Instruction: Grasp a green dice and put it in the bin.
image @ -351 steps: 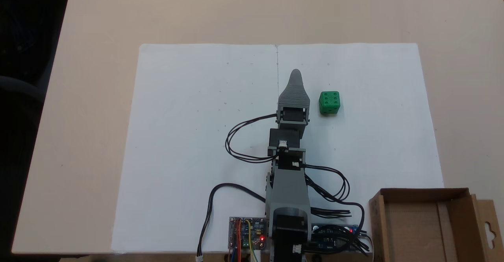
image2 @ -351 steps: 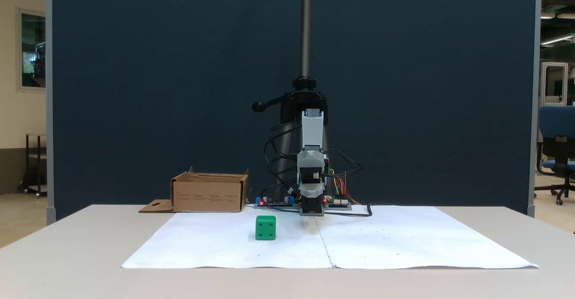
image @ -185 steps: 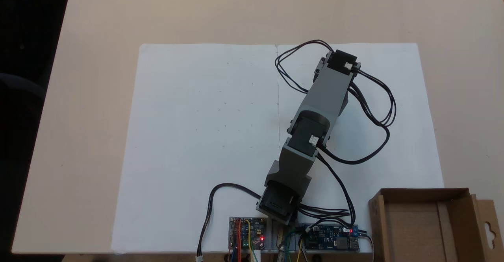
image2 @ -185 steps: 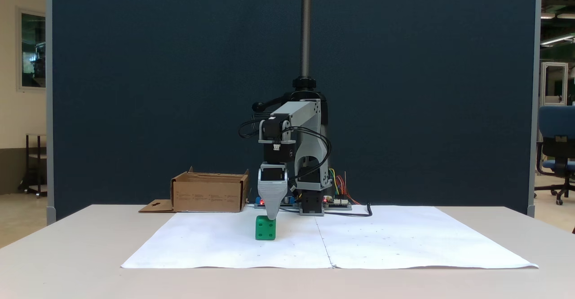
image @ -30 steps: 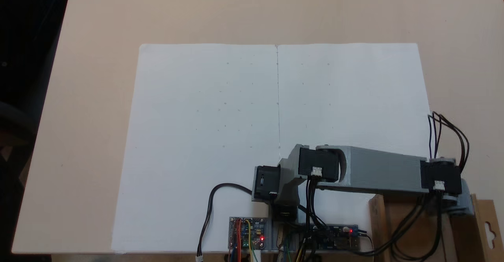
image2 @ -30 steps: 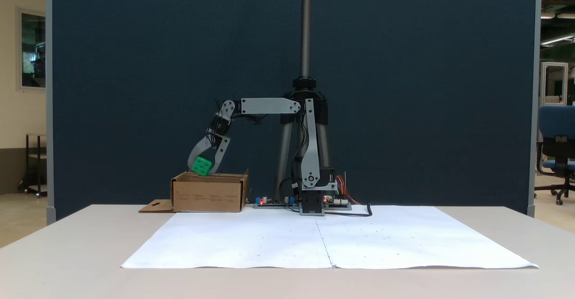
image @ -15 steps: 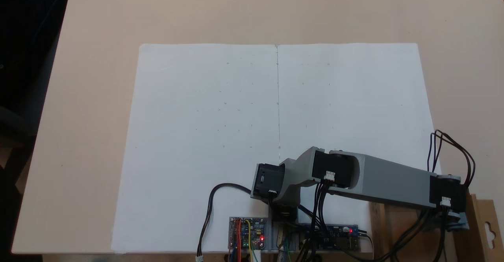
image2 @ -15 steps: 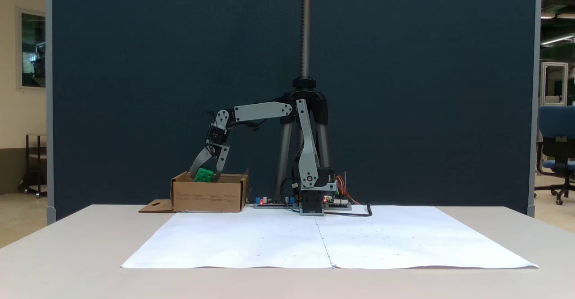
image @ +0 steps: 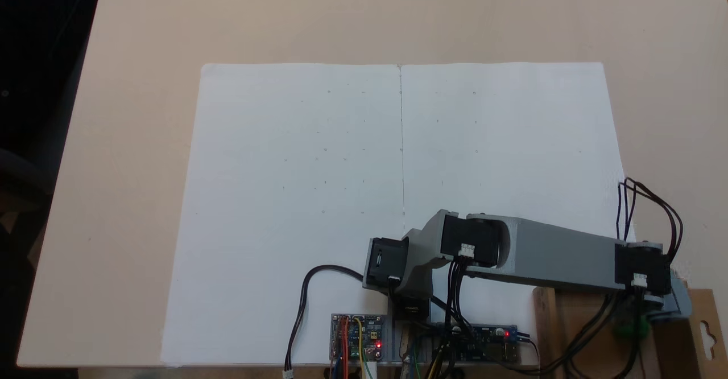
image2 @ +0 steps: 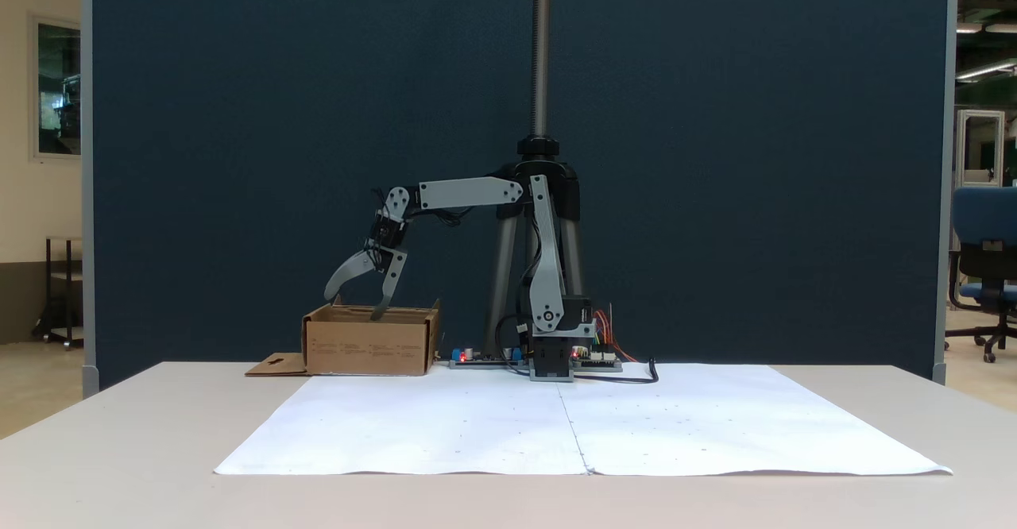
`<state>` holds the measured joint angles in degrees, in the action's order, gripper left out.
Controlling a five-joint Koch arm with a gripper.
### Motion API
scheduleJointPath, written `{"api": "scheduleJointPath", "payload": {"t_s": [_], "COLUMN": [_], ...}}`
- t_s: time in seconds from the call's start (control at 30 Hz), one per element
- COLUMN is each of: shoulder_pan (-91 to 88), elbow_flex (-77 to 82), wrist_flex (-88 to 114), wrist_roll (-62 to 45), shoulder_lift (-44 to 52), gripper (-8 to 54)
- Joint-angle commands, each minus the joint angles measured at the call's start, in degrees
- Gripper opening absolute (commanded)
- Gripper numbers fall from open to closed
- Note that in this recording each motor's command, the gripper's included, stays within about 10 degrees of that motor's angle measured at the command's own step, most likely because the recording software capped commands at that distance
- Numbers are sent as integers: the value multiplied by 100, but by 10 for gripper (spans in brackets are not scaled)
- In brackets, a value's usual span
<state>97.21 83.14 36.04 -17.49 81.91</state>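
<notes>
A beige counter (image: 142,197) carries a wide white paper sheet (image2: 477,434) that covers its middle. The grey arm (image: 557,256) reaches from its base by the circuit boards (image: 357,338) out over the bin (image2: 369,345), a brown cardboard box at the counter's corner, lower right in the fixed view from above. Above the box's open top, the gripper (image2: 352,305) points down with its jaws spread apart, holding nothing. The green dice (image: 627,328) lies inside the box, partly hidden behind black cables (image: 591,333).
</notes>
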Motion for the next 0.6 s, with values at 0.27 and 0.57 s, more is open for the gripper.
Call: {"api": "scheduleJointPath", "payload": {"t_s": [0.27,0.57], "shoulder_pan": [-2241,-3911], "elbow_flex": [-246,-237], "wrist_flex": [-2195,-3647], "wrist_roll": [1670,2136], "shoulder_lift": [773,1125], "gripper": [440,441]}}
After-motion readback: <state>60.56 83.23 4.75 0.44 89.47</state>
